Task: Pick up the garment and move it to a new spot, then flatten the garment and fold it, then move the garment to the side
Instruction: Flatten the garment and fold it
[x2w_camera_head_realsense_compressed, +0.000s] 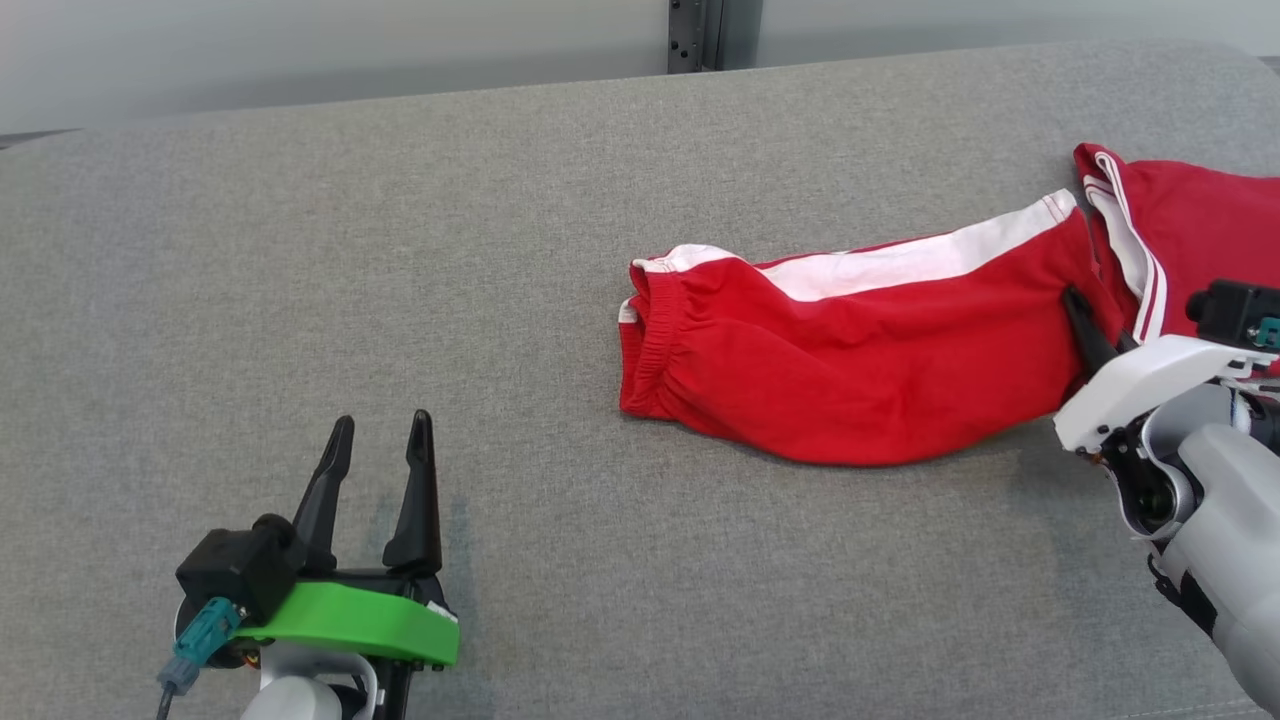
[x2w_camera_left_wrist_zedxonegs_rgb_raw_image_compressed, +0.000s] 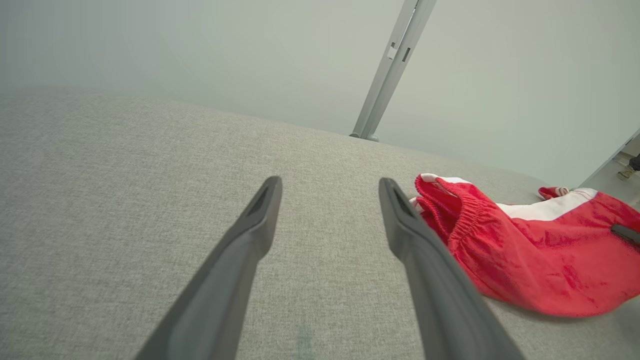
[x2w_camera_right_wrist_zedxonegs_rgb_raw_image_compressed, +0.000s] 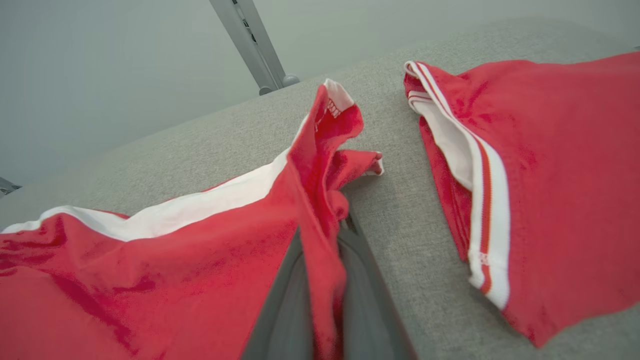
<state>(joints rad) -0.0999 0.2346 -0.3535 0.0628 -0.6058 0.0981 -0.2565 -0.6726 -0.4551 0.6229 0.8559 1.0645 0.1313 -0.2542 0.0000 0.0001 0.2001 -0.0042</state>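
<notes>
The garment (x2w_camera_head_realsense_compressed: 860, 350) is red with white stripes and lies on the right half of the grey cloth surface, an elastic cuff at its left end. My right gripper (x2w_camera_head_realsense_compressed: 1085, 325) is shut on a fold of the garment (x2w_camera_right_wrist_zedxonegs_rgb_raw_image_compressed: 210, 260) near its right part; the red cloth is pinched between the two dark fingers (x2w_camera_right_wrist_zedxonegs_rgb_raw_image_compressed: 285, 310). A second red piece with white trim (x2w_camera_right_wrist_zedxonegs_rgb_raw_image_compressed: 550, 175) lies just beyond, apart from the pinched fold. My left gripper (x2w_camera_head_realsense_compressed: 380, 440) stands open at the lower left, empty, well left of the garment (x2w_camera_left_wrist_zedxonegs_rgb_raw_image_compressed: 530, 245).
The grey fabric surface (x2w_camera_head_realsense_compressed: 350, 250) stretches wide to the left and front. A pale wall and a metal post (x2w_camera_head_realsense_compressed: 695, 35) stand behind its far edge.
</notes>
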